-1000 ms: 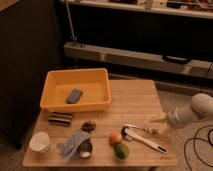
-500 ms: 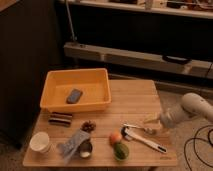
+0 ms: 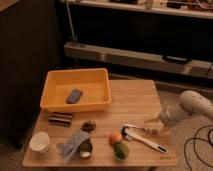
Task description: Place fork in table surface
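While the fork (image 3: 135, 127) lies in the same spot as one second ago, flat on the table surface (image 3: 134, 98) in the lower right part of the frame, the only thing that has changed is the arm (image 3: 194, 106): half a second ago its thick white part had swung a little toward the left, and now it is still over to the left, while the gripper (image 3: 153, 123) has hardly moved from the right end of the fork. I judge from this that the placing is in effect done. The fork rests on the wood along its whole length, just above the longer white utensil (image 3: 148, 143) and to the right of the orange fruit (image 3: 115, 137), well apart from the yellow bin (image 3: 54, 103) in the upper left of the table. What remains is only for the arm to pull away without dragging the fork. The gripper's fingers stand wide apart and have hold of nothing as far as I can see; whether one of them touches the fork's end I cannot tell, because they are very near to it there. The arm enters from the right edge of the frame, with its pale rounded forearm sloping down and to the left, and the gripper sits low over the table, pointing left at the fork's end. A lift straight up and then back to the right looks the safest to me, so that the thin fork is not pushed against the white utensil
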